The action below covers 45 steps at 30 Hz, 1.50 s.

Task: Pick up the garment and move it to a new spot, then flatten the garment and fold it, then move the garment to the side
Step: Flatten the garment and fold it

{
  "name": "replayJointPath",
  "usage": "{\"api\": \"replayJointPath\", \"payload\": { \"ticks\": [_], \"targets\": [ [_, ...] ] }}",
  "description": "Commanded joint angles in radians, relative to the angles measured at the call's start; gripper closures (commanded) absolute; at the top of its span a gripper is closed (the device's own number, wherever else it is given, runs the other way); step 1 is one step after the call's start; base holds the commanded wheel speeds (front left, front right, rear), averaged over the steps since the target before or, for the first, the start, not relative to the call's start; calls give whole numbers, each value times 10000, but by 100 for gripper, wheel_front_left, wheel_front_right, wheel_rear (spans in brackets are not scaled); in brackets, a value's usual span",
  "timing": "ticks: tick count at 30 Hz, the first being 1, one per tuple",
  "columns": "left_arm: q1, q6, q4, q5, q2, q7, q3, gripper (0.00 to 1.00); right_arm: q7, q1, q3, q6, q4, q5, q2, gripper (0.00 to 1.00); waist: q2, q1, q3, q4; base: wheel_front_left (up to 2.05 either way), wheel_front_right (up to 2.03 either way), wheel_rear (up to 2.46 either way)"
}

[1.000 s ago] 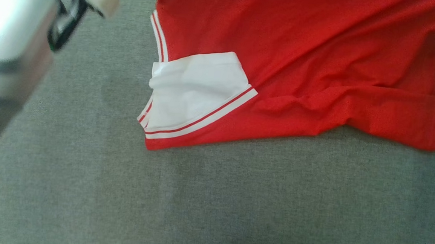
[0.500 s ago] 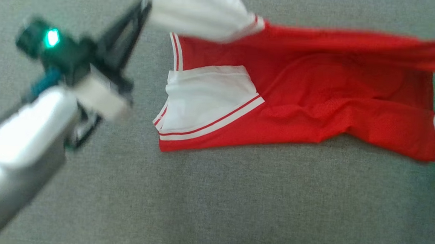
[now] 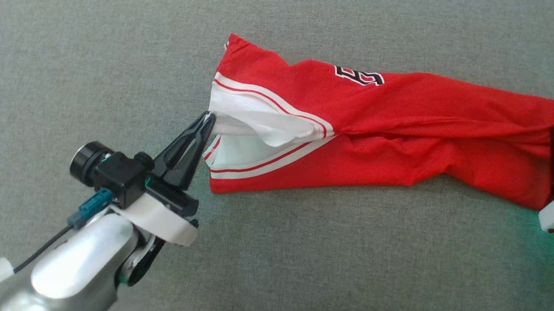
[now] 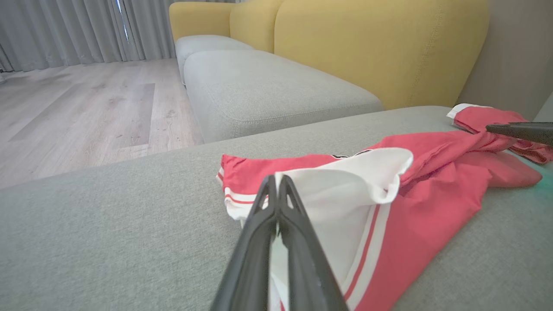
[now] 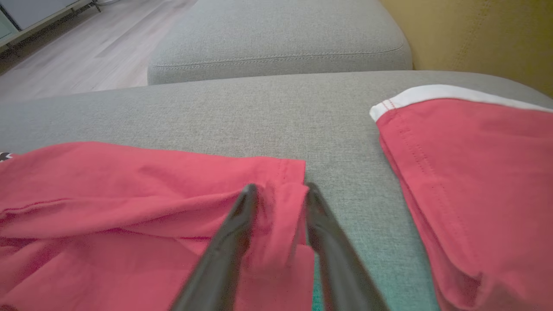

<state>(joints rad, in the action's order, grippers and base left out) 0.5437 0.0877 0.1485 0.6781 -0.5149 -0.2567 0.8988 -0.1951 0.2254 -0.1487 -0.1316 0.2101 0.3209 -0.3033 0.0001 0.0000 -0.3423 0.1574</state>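
left gripper [image 3: 207, 117] is clamped shut on the tip of the white sleeve panel [image 3: 255, 120], a fingertip pinch only, with the cloth edge sandwiched right at the ends. right gripper [image 5: 278, 188] has its jaws parted, the red hem lying between the two fingers; can't tell if either finger is touching cloth.

garment [image 3: 403, 134] lies across the middle of the grey cushion [image 3: 300, 253] as a long narrow doubled-over band, mostly flat on the cushion, with the white panel lifted a bit off it at the pinch.

risks:
- one end is let go and the other is held. any pull by the left arm likely drags the whole band along the cushion and skews it, since nothing anchors the far end.
- the pinch is shallow, so the thin white edge could slip out on a tug.
- the white flap curls over itself. dropped as is, it probably sets a crease or leaves a lump in the fold.
- the right fingers straddle the hem, so lifting out at an angle could snag it and flip the corner back.

orientation: the long axis runs side to side across the cushion, slightly slanted, with the robot's-right end nearer the cushion's front edge. the white-trimmed sleeve end points toward the cushion's left side, the plain red hem end toward its right. number print [image 3: 359, 75] faces up on the band's far edge.
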Motion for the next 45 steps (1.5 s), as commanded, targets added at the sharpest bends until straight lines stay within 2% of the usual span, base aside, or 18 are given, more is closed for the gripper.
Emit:
{"api": "replayJointPath", "payload": {
  "ticks": [1,5,14,20,26,34,38,42,43,44,45],
  "targets": [
    [62,-19,-212,-255,-59,-51,-737,0,134,-70,-133,9,-339,-123,20,0,-1,0,58,0,0,0,0],
    [-404,197,-299,-680,348,-51,-1289,0,393,-390,-557,9,-393,-201,335,0,-1,0,300,-42,0,0,0],
    [-3133,1874,-1307,-2984,1777,-51,-2924,0,684,-1895,-1210,9,-626,-102,1800,0,-1,0,1379,-349,0,0,0],
    [-4704,2440,-1915,-4357,2795,-51,-3336,0,990,-1443,-1875,9,-46,89,2255,0,-1,0,1900,23,0,0,0],
    [-5440,2217,-2249,-5063,3477,-51,-3419,0,1210,-4,-2797,9,1320,-504,2407,0,-1,0,1978,638,0,0,0],
    [-5603,1772,-2246,-5613,3789,-51,-3691,0,1152,1152,-3962,9,3553,-2336,2367,0,-1,0,1825,951,0,0,0],
    [-5740,1690,-2308,-5724,3897,-51,-3940,0,1137,1151,-4261,9,4170,-2508,2475,0,-1,0,1813,861,0,0,0],
    [-5861,1527,-2303,-5809,4001,-51,-4048,0,1263,1191,-3993,9,4886,-2216,2521,0,-1,0,1898,729,0,0,0],
    [-5877,1479,-2295,-5845,4013,-51,-4062,0,1343,1243,-3841,9,5118,-2076,2523,9,-1,0,1917,697,0,0,0],
    [-5889,1435,-2288,-5882,4023,-51,-4077,0,1428,1306,-3674,9,5348,-1929,2525,28,-1,0,1932,674,0,0,0],
    [-5895,1396,-2293,-5911,4036,-51,-4099,0,1510,1382,-3500,9,5573,-1766,2526,43,-1,0,1945,655,0,0,0]
  ]
}}
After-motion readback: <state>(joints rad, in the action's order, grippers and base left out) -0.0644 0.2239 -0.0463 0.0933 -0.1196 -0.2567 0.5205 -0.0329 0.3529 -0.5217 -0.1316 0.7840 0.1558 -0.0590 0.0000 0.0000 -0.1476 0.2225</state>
